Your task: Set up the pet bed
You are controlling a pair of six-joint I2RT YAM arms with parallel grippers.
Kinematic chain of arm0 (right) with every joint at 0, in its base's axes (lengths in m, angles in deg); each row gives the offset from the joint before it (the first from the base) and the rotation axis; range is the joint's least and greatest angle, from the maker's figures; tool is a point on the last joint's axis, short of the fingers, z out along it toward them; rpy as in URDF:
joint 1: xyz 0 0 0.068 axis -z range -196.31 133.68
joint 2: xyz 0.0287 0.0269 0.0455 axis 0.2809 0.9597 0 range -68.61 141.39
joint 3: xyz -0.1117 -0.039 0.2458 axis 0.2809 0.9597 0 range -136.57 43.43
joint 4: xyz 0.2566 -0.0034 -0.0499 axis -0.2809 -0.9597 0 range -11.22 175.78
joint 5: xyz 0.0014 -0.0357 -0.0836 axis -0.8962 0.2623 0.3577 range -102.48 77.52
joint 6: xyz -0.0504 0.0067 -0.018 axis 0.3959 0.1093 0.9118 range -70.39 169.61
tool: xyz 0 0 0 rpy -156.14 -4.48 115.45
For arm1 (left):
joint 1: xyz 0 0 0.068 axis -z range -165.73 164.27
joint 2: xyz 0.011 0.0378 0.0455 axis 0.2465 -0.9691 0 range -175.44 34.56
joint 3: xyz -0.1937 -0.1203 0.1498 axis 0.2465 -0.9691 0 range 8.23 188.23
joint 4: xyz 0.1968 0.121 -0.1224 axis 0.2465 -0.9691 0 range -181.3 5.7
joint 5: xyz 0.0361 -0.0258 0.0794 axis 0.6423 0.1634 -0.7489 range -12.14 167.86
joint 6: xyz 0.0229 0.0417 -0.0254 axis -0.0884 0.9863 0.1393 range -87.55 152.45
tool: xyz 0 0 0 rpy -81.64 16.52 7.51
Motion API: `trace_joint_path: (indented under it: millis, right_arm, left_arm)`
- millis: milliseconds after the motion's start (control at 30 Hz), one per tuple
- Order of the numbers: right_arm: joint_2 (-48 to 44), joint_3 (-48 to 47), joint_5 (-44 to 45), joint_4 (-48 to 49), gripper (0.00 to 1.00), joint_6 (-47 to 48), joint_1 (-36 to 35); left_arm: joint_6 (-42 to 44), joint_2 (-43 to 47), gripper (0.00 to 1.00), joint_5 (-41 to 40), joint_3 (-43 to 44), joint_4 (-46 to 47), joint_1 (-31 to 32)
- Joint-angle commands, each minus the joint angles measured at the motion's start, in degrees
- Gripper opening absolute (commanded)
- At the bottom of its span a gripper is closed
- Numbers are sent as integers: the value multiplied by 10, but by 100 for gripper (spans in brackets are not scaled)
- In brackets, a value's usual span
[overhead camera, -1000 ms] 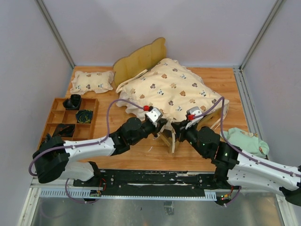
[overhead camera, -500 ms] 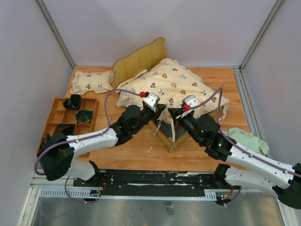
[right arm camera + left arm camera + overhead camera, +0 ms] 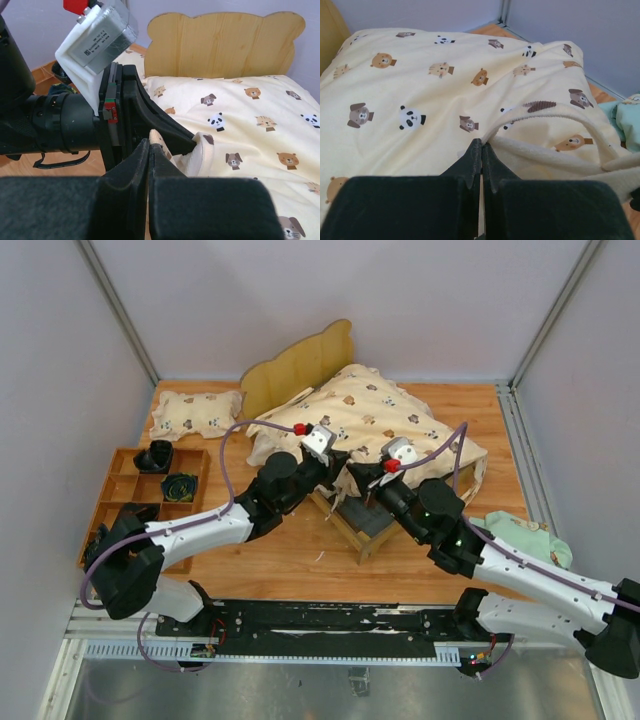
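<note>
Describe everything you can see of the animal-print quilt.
The quilt is soft cream-yellow fabric printed with small bear, panda, dog and cat faces, with a paler fleecy trim along its edge. It lies rumpled and mounded over the pet bed, hiding most of it in front of the wooden headboard. Its near edge is raised off the frame's near corner, where the left claw and right claw are both shut on the trim, close together.

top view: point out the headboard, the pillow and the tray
headboard (image 3: 300,365), top view, middle of its wooden face
pillow (image 3: 197,413), top view, centre of its printed top
tray (image 3: 125,486), top view, floor of a bare left compartment
</note>
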Motion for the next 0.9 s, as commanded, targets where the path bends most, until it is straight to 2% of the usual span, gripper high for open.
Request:
trace_joint_path:
  millis: [0, 267, 700, 867]
  right_arm:
    - [8, 1, -27, 53, 0, 10, 10]
    - [-26, 58, 2, 14, 0, -34, 10]
    - [-109, 68, -29, -88, 0, -123, 10]
    - [-115, 87, -3, -112, 0, -151, 10]
  left_arm:
    - [-15, -8, 0, 12, 15, 15, -11]
    - [-17, -1, 0, 19, 5, 15, -15]
    - [-25, 10, 0, 21, -12, 14, -15]
    - [-39, 18, 0, 31, -25, 14, -15]
